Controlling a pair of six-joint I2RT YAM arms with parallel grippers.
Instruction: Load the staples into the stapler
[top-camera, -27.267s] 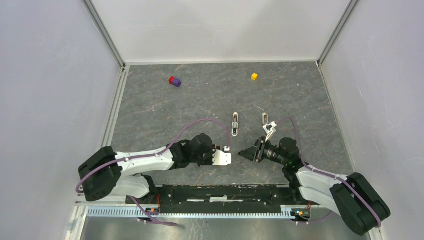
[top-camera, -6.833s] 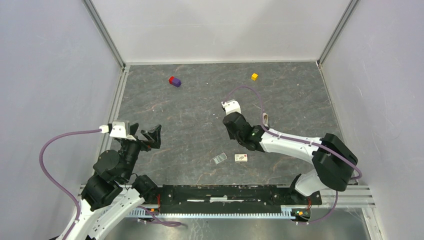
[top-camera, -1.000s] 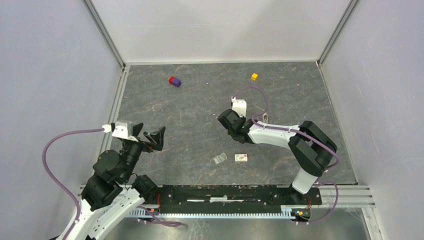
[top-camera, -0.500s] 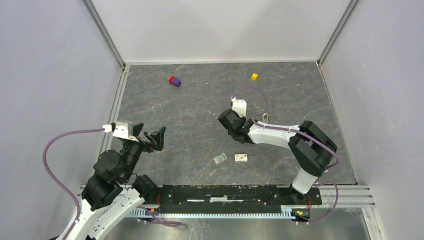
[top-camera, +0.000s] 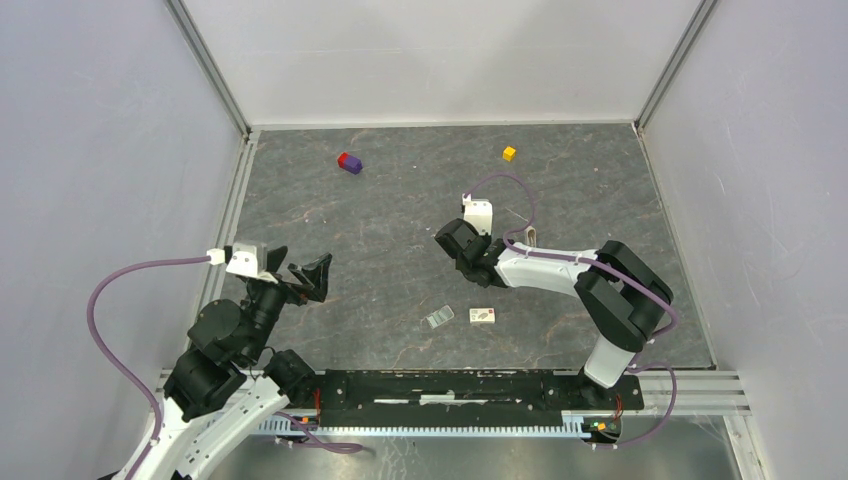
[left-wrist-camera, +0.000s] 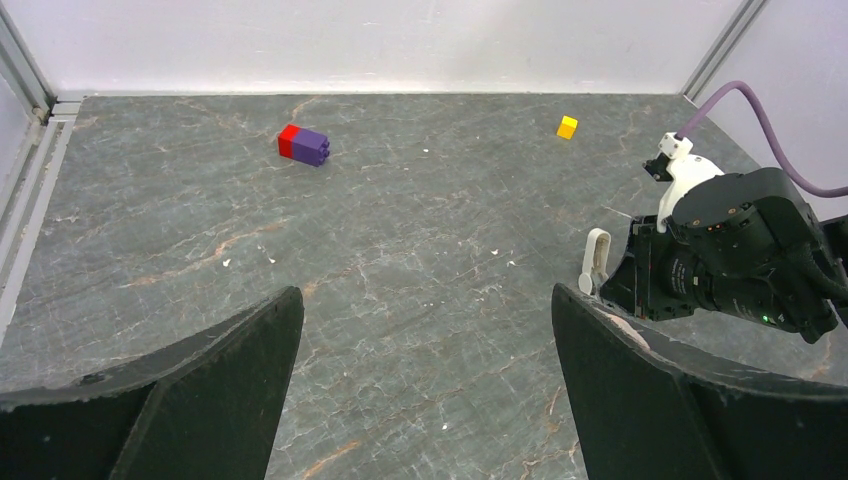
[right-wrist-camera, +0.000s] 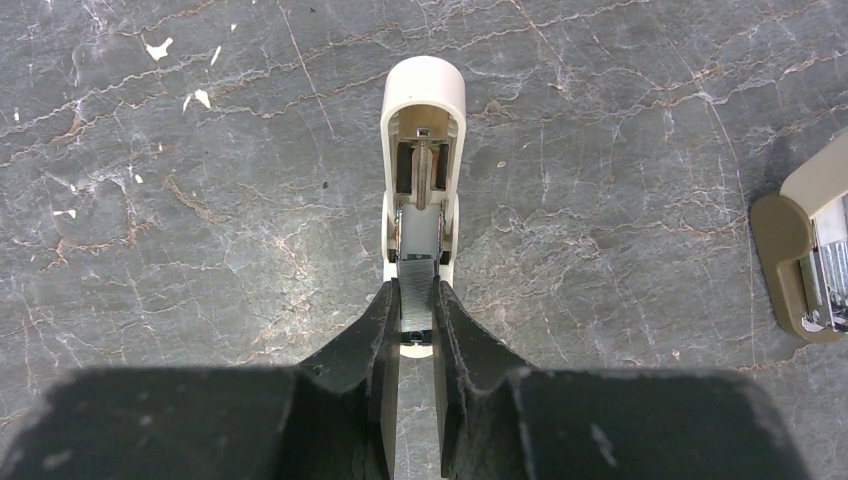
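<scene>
The right jaws are being held narrow, with the fingertips (right-wrist-camera: 385, 318) being pressed from both sides onto a grey metal strip (right-wrist-camera: 417, 295) lying in line with them. Whether this strip is a row of staples or part of the inner rail cannot be told. The strip is being gripped at the near end of the stapler (right-wrist-camera: 423, 120). The stapler is lying opened out on the surface (right-wrist-camera: 200, 150), straight ahead of the jaws, with its rounded end farthest from them and its grey metal inside facing up.

To the right of these jaws, well apart, a second beige hinged piece (right-wrist-camera: 800, 250) with metal inside is being cut off by the frame edge.

Behind the right jaws, toward the arm bases, a small white box (top-camera: 484, 315) and a clear packet (top-camera: 440, 317) are lying near each other, not touching.

The left jaws are being held wide apart, with the fingers (left-wrist-camera: 200, 400) raised above the surface and well away from the stapler. Ahead of them and slightly left, a red-and-purple block (left-wrist-camera: 303, 144) is resting on the surface. Ahead and to the right, farther off, a yellow cube (left-wrist-camera: 567, 126) is sitting near the back wall. The right wrist housing (left-wrist-camera: 735, 255) is being seen ahead-right of the left jaws.
</scene>
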